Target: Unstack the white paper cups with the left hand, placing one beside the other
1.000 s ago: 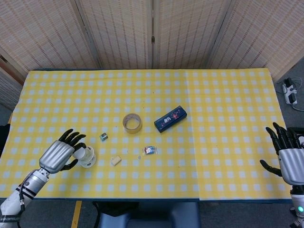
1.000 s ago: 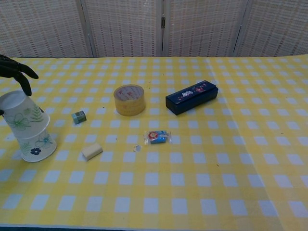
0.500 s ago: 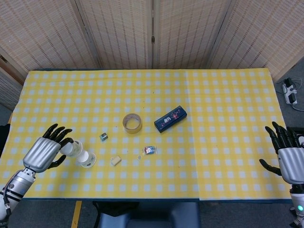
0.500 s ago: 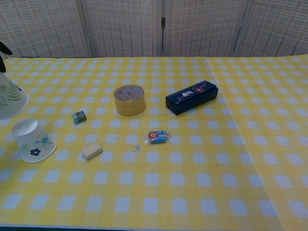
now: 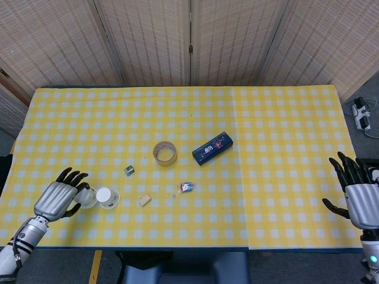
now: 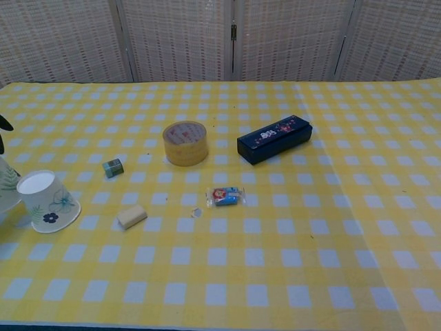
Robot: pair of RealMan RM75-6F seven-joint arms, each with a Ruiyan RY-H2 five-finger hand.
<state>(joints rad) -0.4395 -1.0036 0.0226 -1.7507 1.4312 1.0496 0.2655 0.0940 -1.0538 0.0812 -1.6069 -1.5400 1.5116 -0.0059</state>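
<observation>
Left hand [image 5: 57, 200] low at the near-left of the tabletop [image 5: 284, 136], fingers wrapped around 1 white paper cup [image 5: 87, 197]; in the chest view only a sliver of that held cup [image 6: 5, 185] shows at the left edge. Whether its rim touches the cloth cannot be told.

Second cup [image 6: 47, 201] stands upside down on the yellow check cloth, just beside the held one, leaf and flower print on its wall; head view shows its round base [image 5: 107, 197] from above.

Right hand [image 5: 359, 195] at the far right edge, fingers spread, holding nothing.

Also on the cloth: tape roll [image 6: 185, 143], dark blue box [image 6: 274, 139], small green block [image 6: 112, 167], beige eraser [image 6: 131, 216], wrapped sweet [image 6: 224, 196].
</observation>
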